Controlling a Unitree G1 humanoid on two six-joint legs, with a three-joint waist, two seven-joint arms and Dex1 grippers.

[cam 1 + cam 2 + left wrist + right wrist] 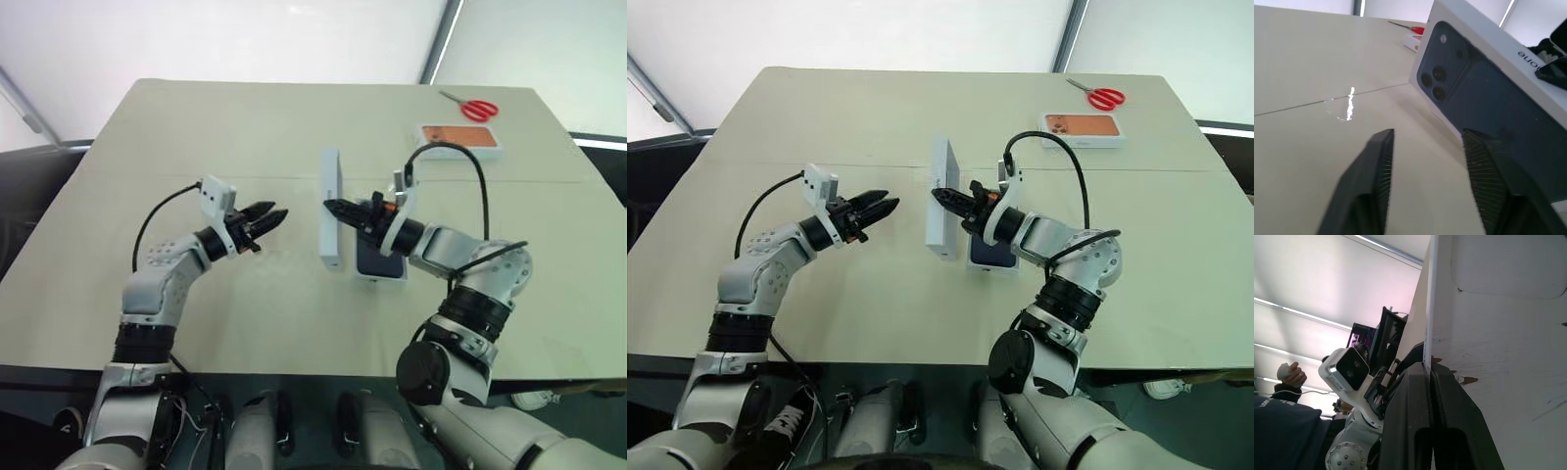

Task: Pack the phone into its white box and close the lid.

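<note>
Currently: phone [380, 266] lies in white box [377, 278] mid-worktop | lid [330, 209] on edge just left, pinched by shut right end effector [333, 207] | left end effector [275, 215] partly open, empty | closing remains.

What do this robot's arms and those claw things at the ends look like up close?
Both arms are built of rounded silver-grey shells joined by black rings. The left gripper and right gripper each end in two black, tapered jaws with finely ribbed inner faces. A small white camera block rides on each wrist, fed by a looping black cable. The right wrist shows an orange detail.
</note>
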